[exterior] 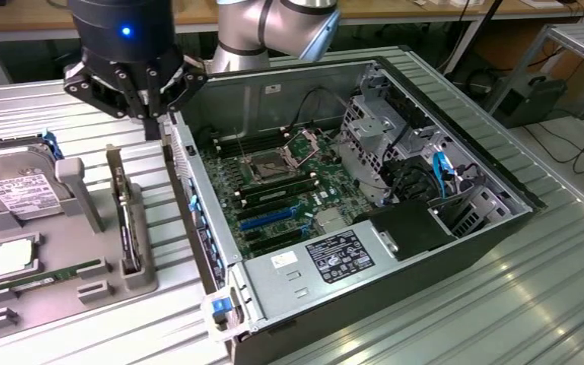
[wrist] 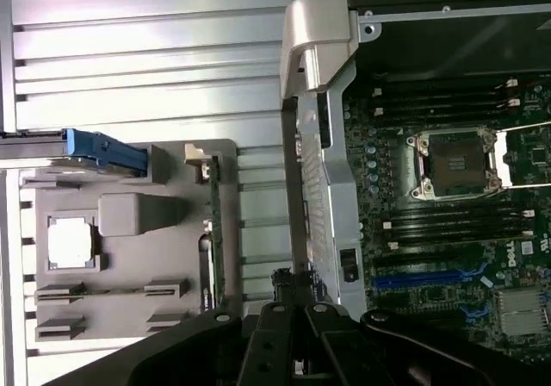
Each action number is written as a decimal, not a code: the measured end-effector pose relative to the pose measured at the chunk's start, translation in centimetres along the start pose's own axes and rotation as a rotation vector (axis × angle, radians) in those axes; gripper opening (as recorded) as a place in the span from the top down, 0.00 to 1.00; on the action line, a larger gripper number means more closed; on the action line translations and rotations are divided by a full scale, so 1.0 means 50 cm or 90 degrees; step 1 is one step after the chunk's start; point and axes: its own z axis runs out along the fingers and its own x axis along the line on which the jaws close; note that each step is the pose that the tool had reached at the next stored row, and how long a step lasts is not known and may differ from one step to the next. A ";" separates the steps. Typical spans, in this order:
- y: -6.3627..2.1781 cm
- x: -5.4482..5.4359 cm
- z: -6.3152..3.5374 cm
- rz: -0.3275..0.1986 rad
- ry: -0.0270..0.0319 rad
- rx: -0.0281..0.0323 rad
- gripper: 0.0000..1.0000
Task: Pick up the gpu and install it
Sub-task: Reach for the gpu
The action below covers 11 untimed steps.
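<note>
Pincer shut and empty, hanging near the gpu
The gpu stands on edge in the grey holder on the tabletop, just beside the computer case; its long axis runs parallel to the case wall, with the bracket end nearest and below the closed fingers

robot lab: arm, opened pc case
</note>
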 end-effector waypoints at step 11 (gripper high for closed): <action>-0.024 0.089 0.030 0.000 0.0006 0.0031 0.89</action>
